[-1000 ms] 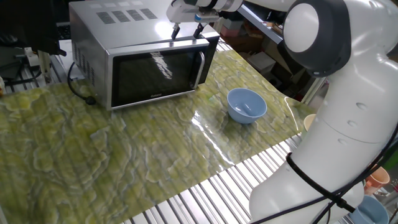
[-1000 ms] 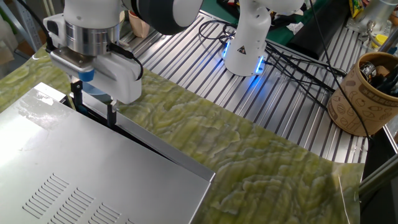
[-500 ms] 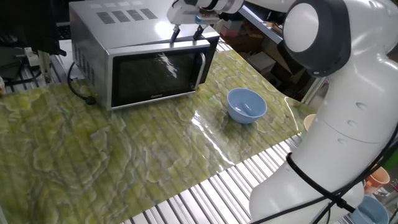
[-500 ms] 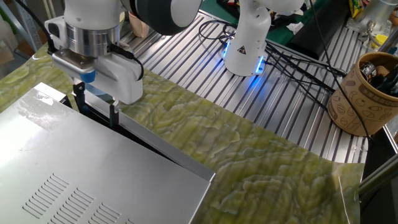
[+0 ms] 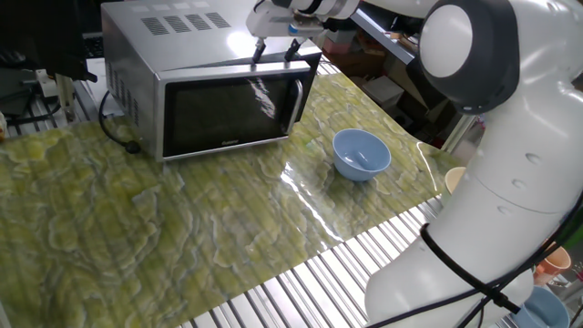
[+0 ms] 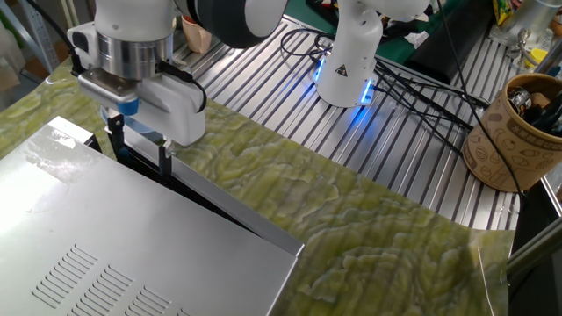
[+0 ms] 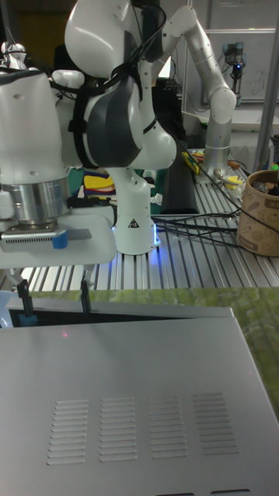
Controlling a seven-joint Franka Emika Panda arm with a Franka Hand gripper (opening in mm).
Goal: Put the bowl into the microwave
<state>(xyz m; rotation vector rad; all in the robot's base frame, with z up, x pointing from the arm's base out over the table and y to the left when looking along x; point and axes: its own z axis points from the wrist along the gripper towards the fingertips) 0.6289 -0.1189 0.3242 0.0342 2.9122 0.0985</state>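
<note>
We take the microwave [image 5: 211, 87] as our landmark: it sits at the far left part of the green marbled table mat [image 5: 137, 228], its dark glass door facing the viewer and slightly ajar at the handle side, with vent slots on its silver top. Above the door's top edge, near the handle-side corner, we see the gripper [image 5: 273, 53] pointing straight down, its two dark fingers [image 6: 116, 140] spread apart with nothing between them, their tips at or just past the front lip of the top panel; whether they touch the door we cannot tell. In the other fixed view the gripper [image 6: 139, 151] hangs from a white wrist block bearing a blue tag, and the fingers both point down into the dark gap between door and casing. The tall fixed view shows the gripper [image 7: 53, 310] likewise vertical, fingertips level with the microwave's top edge. To the right of the microwave, well apart from it, the bowl [image 5: 361, 154] rests upright on the mat. Further right rises the arm's bulky white base [image 5: 492, 200].
</note>
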